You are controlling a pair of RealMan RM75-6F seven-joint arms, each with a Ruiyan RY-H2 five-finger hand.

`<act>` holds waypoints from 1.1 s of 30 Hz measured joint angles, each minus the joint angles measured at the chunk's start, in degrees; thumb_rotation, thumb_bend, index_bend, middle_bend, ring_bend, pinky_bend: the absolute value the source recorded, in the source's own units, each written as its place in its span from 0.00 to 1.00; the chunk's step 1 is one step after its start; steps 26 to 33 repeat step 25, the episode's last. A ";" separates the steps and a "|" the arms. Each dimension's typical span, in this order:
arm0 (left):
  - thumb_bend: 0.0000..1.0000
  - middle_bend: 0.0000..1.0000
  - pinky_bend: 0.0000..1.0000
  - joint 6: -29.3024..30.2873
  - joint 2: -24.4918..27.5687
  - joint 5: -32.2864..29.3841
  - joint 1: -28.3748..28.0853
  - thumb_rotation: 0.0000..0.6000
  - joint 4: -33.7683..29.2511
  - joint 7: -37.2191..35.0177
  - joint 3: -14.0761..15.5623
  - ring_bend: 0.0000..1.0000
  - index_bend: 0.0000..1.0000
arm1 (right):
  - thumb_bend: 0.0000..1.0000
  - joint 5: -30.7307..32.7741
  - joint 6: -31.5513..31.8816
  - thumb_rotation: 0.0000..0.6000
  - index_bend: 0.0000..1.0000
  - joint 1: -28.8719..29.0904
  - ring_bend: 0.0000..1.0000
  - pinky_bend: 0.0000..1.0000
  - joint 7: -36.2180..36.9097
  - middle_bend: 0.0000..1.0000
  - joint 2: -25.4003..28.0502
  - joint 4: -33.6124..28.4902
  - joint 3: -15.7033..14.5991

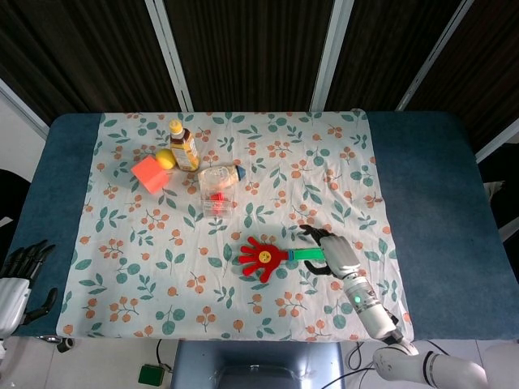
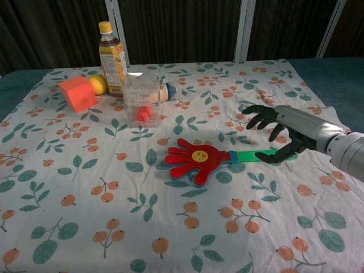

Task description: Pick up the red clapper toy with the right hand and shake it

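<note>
Red clapper toy (image 2: pixel 196 161) lies flat on floral tablecloth (image 2: pixel 85 193), just nr-side of clear jar (image 2: pixel 140 95). Right hand (image 2: pixel 280 132) is spread wide over the green handle's end, holding nothing. Risk: thin, slick plastic handle could skid on wrinkly cloth if fingers close off-centre. Left hand (image 1: pixel 18 279) idle, fingers apart.

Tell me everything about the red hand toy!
The clapper looks like shiny plastic: a red hand with spread digits and a yellow face on its palm, a blue layer peeking out underneath, and a green handle. It lies flat on the tablecloth in front of the clear jar, handle pointing toward the right hand. That hand's fingers are spread, and its thumb seems to rest at the handle's end.
</note>
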 measured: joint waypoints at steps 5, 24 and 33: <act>0.44 0.00 0.05 -0.13 -0.05 0.04 -0.02 1.00 -0.14 0.38 0.07 0.00 0.00 | 0.35 -0.20 2.03 1.00 0.00 -1.19 0.00 0.13 -5.90 0.06 6.11 -7.43 -0.68; 0.45 0.00 0.06 2.43 -2.76 1.57 0.69 1.00 -0.26 7.88 0.01 0.00 0.00 | 0.24 -12.07 33.44 1.00 0.00 -23.38 0.00 0.00 -14.61 0.00 25.20 -19.00 -10.07; 0.45 0.00 0.06 2.94 -2.99 1.79 0.83 1.00 -0.17 8.16 -0.01 0.00 0.00 | 0.24 -11.46 33.39 1.00 0.00 -23.54 0.00 0.00 -14.63 0.00 25.36 -18.93 -9.67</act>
